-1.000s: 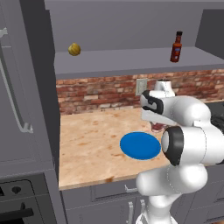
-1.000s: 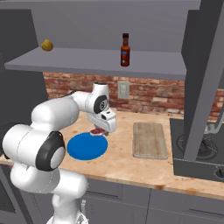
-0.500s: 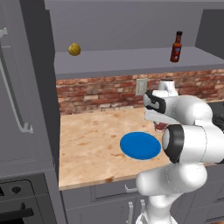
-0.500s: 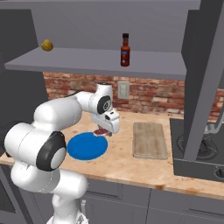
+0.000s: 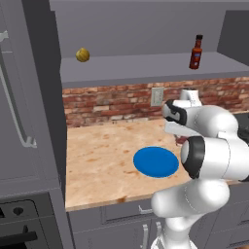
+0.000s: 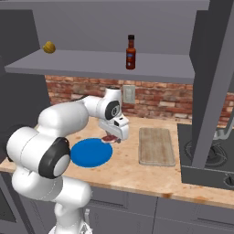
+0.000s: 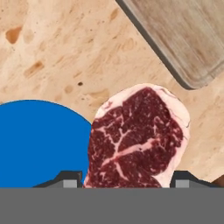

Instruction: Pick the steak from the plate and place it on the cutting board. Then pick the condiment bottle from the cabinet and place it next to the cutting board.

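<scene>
My gripper (image 6: 113,137) is shut on the steak (image 6: 109,139), a red slab with white marbling, and holds it a little above the counter. In the hand view the steak (image 7: 135,140) hangs between the two fingertips, past the rim of the blue plate (image 7: 39,140) and short of the corner of the wooden cutting board (image 7: 183,35). The plate (image 6: 91,152) (image 5: 155,162) lies bare. The cutting board (image 6: 156,145) lies to the right of it, also bare. The condiment bottle (image 6: 131,52) (image 5: 196,52) stands upright on the cabinet shelf (image 6: 91,68).
A yellowish round fruit (image 6: 49,47) (image 5: 82,55) sits at the left of the shelf. A cooktop (image 6: 205,160) and a grey column (image 6: 210,82) border the board on the right. A tall grey handled unit (image 5: 24,97) bounds the counter on the left. A brick wall runs behind.
My gripper has carried the steak off the plate's edge, past its rim toward the cutting board. The plate, board and bottle have stayed put.
</scene>
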Robot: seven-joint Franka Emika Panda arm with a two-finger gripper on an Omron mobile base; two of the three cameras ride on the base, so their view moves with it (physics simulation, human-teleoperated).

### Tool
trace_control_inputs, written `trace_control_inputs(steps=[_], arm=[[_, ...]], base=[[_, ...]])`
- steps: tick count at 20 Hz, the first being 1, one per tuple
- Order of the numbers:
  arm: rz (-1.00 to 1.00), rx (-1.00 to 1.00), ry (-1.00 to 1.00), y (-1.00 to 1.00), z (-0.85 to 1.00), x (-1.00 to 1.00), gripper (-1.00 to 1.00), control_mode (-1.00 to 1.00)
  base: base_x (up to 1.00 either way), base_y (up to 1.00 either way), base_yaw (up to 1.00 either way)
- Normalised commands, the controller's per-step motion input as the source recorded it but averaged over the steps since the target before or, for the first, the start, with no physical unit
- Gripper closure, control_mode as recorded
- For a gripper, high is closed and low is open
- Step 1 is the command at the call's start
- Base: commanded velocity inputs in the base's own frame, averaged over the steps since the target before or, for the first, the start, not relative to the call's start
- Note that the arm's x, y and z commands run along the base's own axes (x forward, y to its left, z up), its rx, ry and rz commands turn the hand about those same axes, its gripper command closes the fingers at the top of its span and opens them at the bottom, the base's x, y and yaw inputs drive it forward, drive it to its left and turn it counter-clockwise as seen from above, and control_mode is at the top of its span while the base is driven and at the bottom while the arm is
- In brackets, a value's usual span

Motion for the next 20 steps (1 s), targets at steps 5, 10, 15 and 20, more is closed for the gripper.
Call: trace_control_inputs(steps=[5, 10, 15, 20], arm=[[0.0, 0.0, 0.0, -0.18, 0.0, 0.0, 1.0, -1.0], [0.0, 0.0, 0.0, -0.16, 0.0, 0.0, 1.0, -1.0], [0.0, 0.0, -0.01, -0.14, -0.06, 0.0, 1.0, -1.0], [0.0, 0.0, -0.03, -0.13, -0.07, 0.0, 1.0, -1.0]], base=[[0.0, 0.0, 0.0], [0.0, 0.0, 0.0], [0.0, 0.0, 0.0], [0.0, 0.0, 0.0]])
